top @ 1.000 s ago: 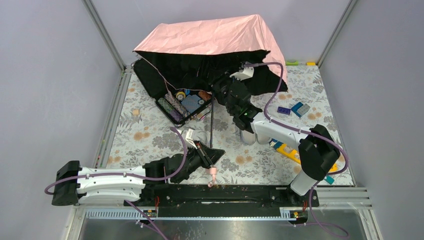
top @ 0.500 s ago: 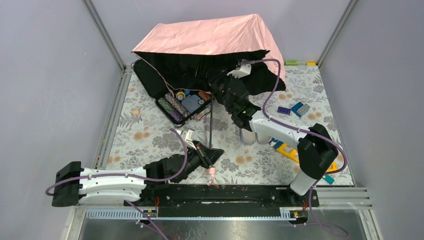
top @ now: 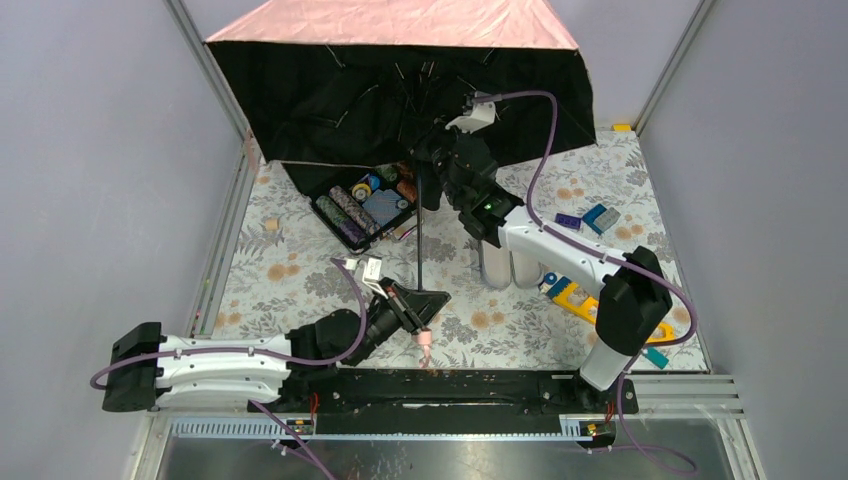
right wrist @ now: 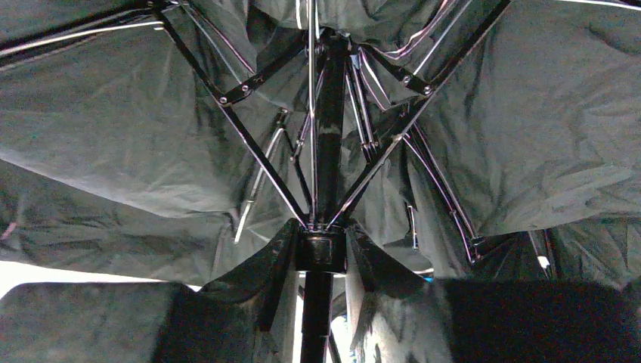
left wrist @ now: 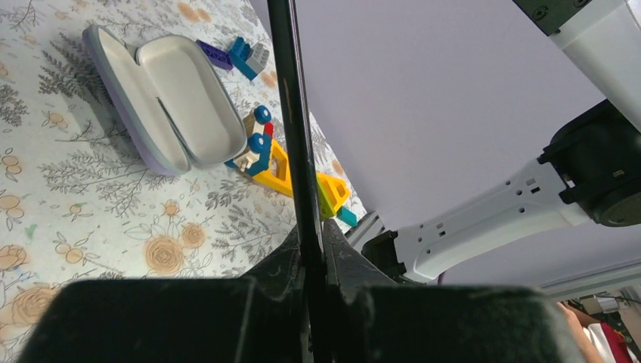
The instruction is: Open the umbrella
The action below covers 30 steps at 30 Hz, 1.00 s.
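Observation:
The umbrella (top: 330,95) stands spread at the back of the table. Its black inner side faces the top camera and its pink outer fabric (top: 400,20) shows along the top. Its thin black shaft (top: 419,240) runs down to the small pink handle (top: 424,343). My left gripper (top: 421,303) is shut on the shaft (left wrist: 295,151) just above the handle, jaws pressed on both sides (left wrist: 313,253). My right gripper (top: 433,168) sits under the canopy, shut on the black runner (right wrist: 321,252) where the ribs (right wrist: 249,144) fan out.
A black case of small spools (top: 365,205) lies partly under the canopy's left edge. A pale open glasses case (top: 503,268) (left wrist: 170,98), loose toy bricks (top: 592,218) and a yellow toy (top: 578,300) lie to the right. Frame posts and walls close in behind.
The canopy has swung up from a half-collapsed slump into a wide spread. My right gripper has slid up the shaft with the runner. My left gripper keeps its hold.

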### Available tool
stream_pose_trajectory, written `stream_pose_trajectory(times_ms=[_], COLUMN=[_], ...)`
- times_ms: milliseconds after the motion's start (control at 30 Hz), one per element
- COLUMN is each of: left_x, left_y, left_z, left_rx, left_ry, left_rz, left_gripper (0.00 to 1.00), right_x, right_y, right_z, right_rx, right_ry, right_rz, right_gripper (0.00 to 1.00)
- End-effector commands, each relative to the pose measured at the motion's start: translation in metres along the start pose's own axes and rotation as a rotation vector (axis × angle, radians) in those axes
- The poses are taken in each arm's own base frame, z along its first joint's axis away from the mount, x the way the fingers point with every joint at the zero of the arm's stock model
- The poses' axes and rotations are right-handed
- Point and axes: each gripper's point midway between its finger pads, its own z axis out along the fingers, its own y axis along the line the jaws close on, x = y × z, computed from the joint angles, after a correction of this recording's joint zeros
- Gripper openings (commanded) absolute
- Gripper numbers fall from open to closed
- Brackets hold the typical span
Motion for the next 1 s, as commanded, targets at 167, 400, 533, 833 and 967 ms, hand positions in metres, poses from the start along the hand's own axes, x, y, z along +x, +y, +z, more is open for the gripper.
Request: stream_pose_trajectory(times_ms=[167,400,533,833,967], left_x=[0.060,0.072,0.079,0.079,0.063], left_y=[-0.043,-0.043,-0.038,-0.037,-0.053], left_z=[-0.024,-0.033,-0.037,-0.043,-0.039], left_rx=[0.220,0.243,0.239,0.240,0.252], left_ry=[0.246,0.285,0.306,0.297,0.256], left_rz=[0.096,0.170,0.176,0.207,0.213], left_gripper=[0.00,0.00,0.00,0.00,0.00], right_x=[-0.159,-0.185,-0.194,-0.221,-0.242], right_y=[-0.025,-0.027,-0.031,-0.033,-0.019], right_z=[0.033,0.038,0.039,0.034,0.020], right_rx=[0.103,0.109,0.122,0.112,0.084], right_ry=[-0.410,-0.465,-0.490,-0.521,-0.522], right_rz=[0.016,0.034,0.044,0.088,0.067], right_gripper=[0.08,0.07,0.07,0.08,0.08])
